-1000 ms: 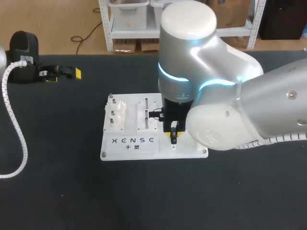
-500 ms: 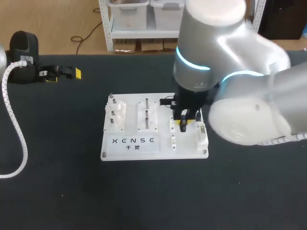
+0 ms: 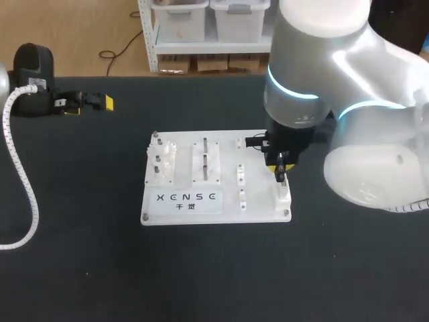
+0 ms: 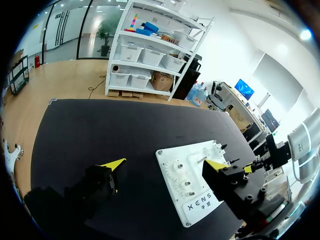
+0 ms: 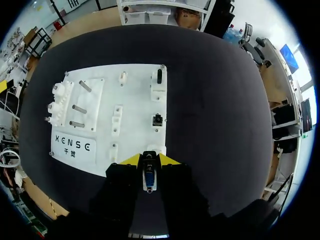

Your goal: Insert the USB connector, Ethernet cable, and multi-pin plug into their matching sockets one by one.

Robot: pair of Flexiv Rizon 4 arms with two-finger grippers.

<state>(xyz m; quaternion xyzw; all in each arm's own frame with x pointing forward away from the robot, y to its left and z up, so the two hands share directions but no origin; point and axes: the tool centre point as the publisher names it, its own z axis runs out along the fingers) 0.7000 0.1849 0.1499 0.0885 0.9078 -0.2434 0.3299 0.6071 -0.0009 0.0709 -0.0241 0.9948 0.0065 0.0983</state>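
Observation:
A white socket board (image 3: 258, 206) lies mid-table. My right gripper (image 3: 281, 172) hangs over its right edge, shut on a small plug. In the right wrist view this plug shows as a silver USB connector (image 5: 149, 178) with a blue insert, held between the yellow-tipped fingers of the right gripper (image 5: 149, 160). A white socket block (image 5: 155, 149) sits just ahead of it, then a black socket (image 5: 157, 120) and a block with a dark pin (image 5: 159, 79). My left gripper (image 3: 90, 102) rests far back left, open and empty, well off the board (image 4: 197, 192).
The board's left half carries white gear and peg fixtures (image 3: 161, 161); small white sockets (image 3: 240, 173) stand in its middle column. A white ribbed hose (image 3: 27, 191) of my left arm curves over the table's left side.
My right arm has swung to the right across the board, carrying the plug from the middle column of sockets to the right-hand column. The left arm has not moved.

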